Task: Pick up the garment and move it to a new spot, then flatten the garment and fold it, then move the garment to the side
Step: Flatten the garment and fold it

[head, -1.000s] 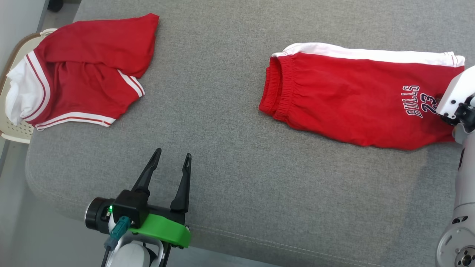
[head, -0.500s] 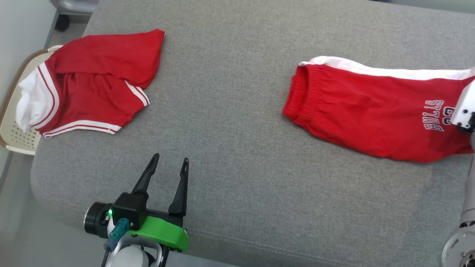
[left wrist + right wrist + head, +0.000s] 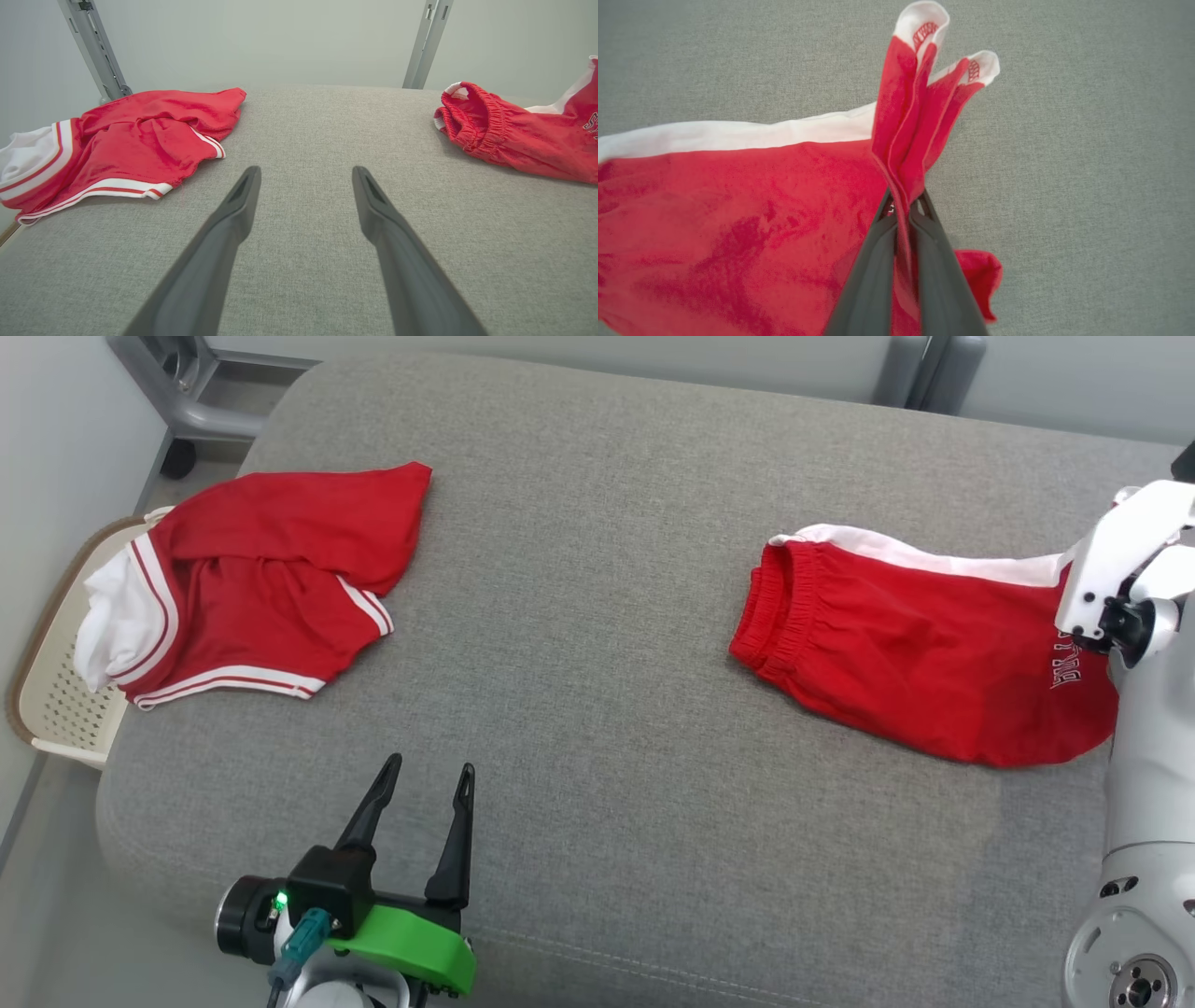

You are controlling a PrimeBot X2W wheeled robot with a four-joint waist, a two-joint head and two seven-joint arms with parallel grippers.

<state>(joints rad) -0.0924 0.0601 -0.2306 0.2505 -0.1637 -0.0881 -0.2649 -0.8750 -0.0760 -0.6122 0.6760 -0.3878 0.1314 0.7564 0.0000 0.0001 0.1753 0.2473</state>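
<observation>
**Head view.** The whole frame has shifted since a second ago. Put that down to the camera, not the cloth. The red shorts [image 3: 887, 653] lie at the right end of the grey cushion [image 3: 597, 523], with the waistband end flat. Your right arm [image 3: 1144, 756] stands over the leg-hem end. The lettering [image 3: 1074, 663] read in full a second ago and is now half hidden, and the cloth there looks drawn up. The left tool [image 3: 429, 765] sits low left with its fingers spread over bare cushion, carrying nothing. The red jersey [image 3: 271, 588] is far left, partly over a basket [image 3: 56, 700] and well apart from the shorts.

**Left wrist view.** The fingers are wide apart here too, with nothing between them. The jersey is off to one side and the waistband of the shorts to the other.

**Right wrist view.** The right tool [image 3: 906, 198] was spread a second ago. It is now pressed together, pinching a bunched fold of the hem. The pleated cloth rises past the fingertips to two white-edged corners. The rest of the shorts trails away over the cushion.

**Reading.** The grasp looks made, so the pick-up has begun and the hem end is already lifted. Several layers are caught in the pinch, so expect the shorts to hang bunched and need spreading once you set them down.
</observation>
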